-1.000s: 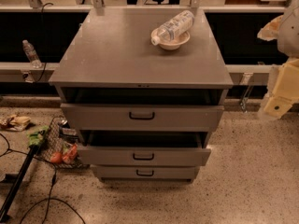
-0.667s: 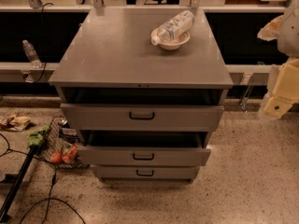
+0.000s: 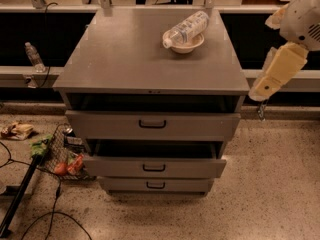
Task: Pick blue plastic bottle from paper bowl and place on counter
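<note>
blue plastic bottle [image 3: 186, 28] lying across the paper bowl [image 3: 193, 46], back-right of the counter [image 3: 130, 54]
Your gripper [image 3: 261, 90] hangs off to the right, wide open. Bottle's probably light, slick, squashy: pinch mid-label.

Warm, dimmish light falls from above: the counter [image 3: 130, 54] has a dull sheen, the drawer gaps [image 3: 150, 103] sit in deep shadow, and my gripper [image 3: 261, 109] hangs pale beside the counter's front corner
</note>
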`<state>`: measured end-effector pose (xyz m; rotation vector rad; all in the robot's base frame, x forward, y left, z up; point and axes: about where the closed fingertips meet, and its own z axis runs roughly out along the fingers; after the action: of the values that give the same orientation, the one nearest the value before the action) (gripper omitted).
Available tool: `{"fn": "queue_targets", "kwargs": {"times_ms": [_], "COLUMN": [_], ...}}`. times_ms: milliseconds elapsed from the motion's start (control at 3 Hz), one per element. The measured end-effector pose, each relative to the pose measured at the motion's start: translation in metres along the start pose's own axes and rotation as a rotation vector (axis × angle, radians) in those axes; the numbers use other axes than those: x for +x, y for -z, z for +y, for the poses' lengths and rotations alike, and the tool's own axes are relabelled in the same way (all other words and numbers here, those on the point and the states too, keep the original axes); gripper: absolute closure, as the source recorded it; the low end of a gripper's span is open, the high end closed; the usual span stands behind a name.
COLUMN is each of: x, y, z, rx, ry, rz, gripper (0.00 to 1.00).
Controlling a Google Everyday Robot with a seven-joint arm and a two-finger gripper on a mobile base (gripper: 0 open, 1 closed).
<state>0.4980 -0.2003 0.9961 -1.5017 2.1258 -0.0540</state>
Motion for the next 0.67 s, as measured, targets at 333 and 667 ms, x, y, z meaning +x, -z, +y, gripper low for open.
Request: {"fn": "queue_targets", "kwargs": {"times_ms": [333,667], "x": [-0.020,-0.050], "y": [-0.028,-0.057], "z": [-0.047,-0.090], "rx": [0.056,0.113], "ry": [-0.098,-0.227], "rz": [-0.104,-0.170], "gripper": [0.00,0.00]}}
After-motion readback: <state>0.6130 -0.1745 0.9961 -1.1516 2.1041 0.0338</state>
